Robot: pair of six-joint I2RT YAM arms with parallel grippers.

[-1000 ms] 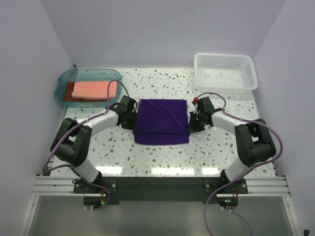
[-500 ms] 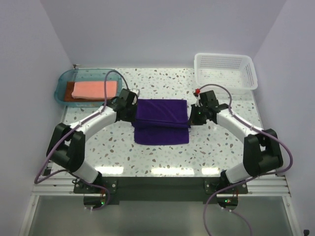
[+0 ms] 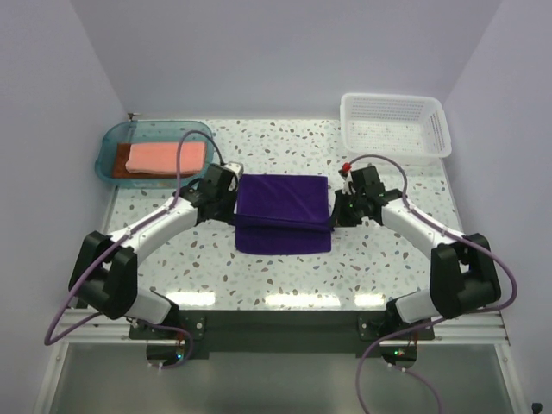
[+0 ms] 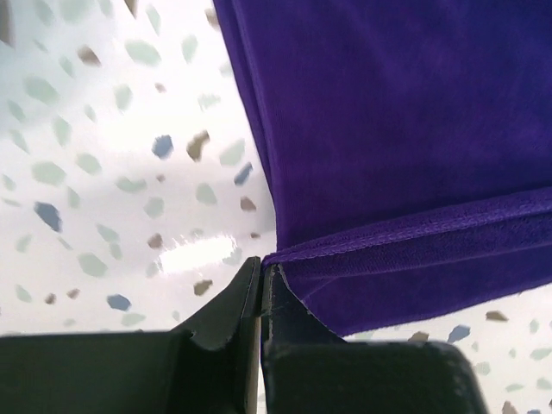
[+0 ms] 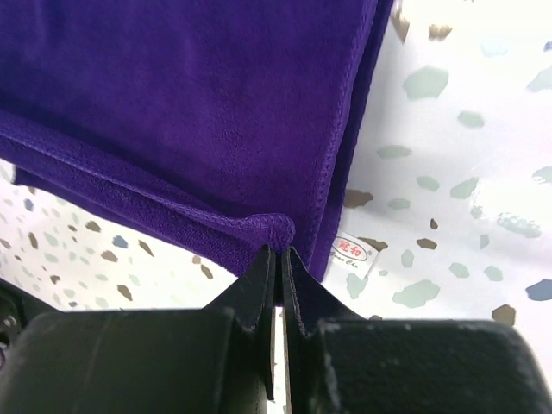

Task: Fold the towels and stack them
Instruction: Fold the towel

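A purple towel (image 3: 285,211) lies doubled in the middle of the table, and its upper layer stops short of the near edge of the layer beneath. My left gripper (image 4: 261,263) is shut on the left corner of that upper layer (image 4: 388,233). On the right side, my right gripper (image 5: 278,250) is shut on the matching corner (image 5: 267,228). In the top view the left gripper (image 3: 236,205) and right gripper (image 3: 334,214) flank the towel. A salmon pink towel (image 3: 166,156) lies on a rust brown towel (image 3: 116,166) in the teal tray (image 3: 108,138).
A white mesh basket (image 3: 395,97) stands at the back right corner. A small white label (image 5: 355,254) sticks out from the purple towel's right edge. Speckled tabletop (image 3: 285,276) shows around the towel, and walls close in the left, right and back.
Both arms have stretched away from their bases with the towel's corners pinched. The upper layer's near edge has drawn back, so a strip of the lower layer shows.
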